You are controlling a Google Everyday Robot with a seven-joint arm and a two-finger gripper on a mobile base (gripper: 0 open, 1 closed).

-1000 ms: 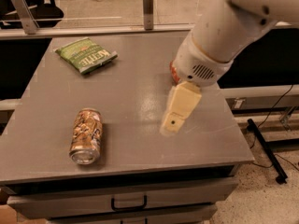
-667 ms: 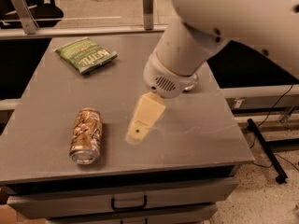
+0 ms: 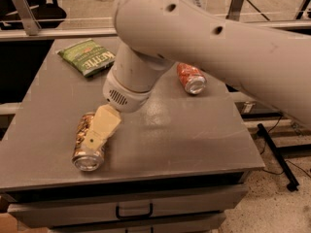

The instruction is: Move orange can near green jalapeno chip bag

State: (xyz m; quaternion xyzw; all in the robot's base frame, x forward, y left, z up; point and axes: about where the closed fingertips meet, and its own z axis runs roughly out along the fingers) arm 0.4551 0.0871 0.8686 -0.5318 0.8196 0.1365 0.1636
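The orange can (image 3: 85,142), slim with a mottled golden-orange and tan pattern and a silver lid, lies on its side near the front left of the grey table (image 3: 184,135). The green jalapeno chip bag (image 3: 88,57), with a white "Kettle" band, lies flat at the back left of the table. My gripper (image 3: 99,130), with cream-coloured fingers, hangs from the big white arm directly over the middle of the can and covers part of it.
A shorter red-orange can (image 3: 191,78) lies on its side at the back right of the table. The arm (image 3: 204,38) spans the upper right of the view. A drawer handle (image 3: 133,211) shows below the front edge. A black stand leg (image 3: 277,152) lies on the floor at right.
The gripper has swung left and forward from the table's middle right to over the orange can. The arm now uncovers the red-orange can. The can and bag have not moved.
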